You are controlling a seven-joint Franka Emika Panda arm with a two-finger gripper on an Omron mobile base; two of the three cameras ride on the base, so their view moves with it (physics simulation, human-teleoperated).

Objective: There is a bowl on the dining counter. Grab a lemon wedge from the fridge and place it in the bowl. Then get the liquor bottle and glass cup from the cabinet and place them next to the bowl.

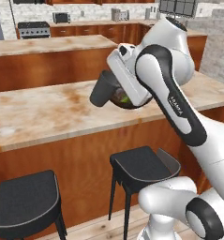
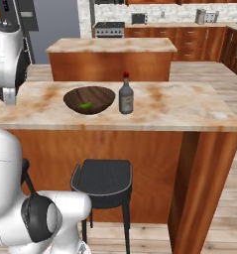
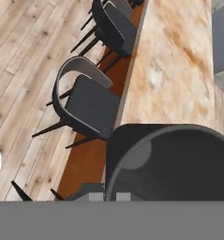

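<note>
1. The arm [image 1: 179, 108] rises from the lower right of the left base view, bends at a high elbow and reaches left over the counter [image 1: 38, 112], its hand tipped down toward the top.
2. The gripper [image 1: 114, 89] is pinched shut on the cup [image 1: 101, 89], a dark grey tumbler held tilted in the air over the counter, just left of the bowl [image 1: 127, 101].
3. In the right base view the bowl [image 2: 89, 99] sits on the counter with a green wedge [image 2: 85, 105] inside; the bottle [image 2: 126, 95] stands upright just beside it, red cap on top.
4. In the left base view the hand covers most of the bowl; only a sliver of rim and a spot of green show.
5. The fingertips are hidden behind the cup in the left base view.
6. In the hand view the cup's [image 3: 169, 161] dark rim looms close, cut off by the lower edge, with a stool [image 3: 85, 105] on the wooden floor below the counter edge.
7. A stool [image 1: 144, 168] stands under the counter in front of the robot.
</note>
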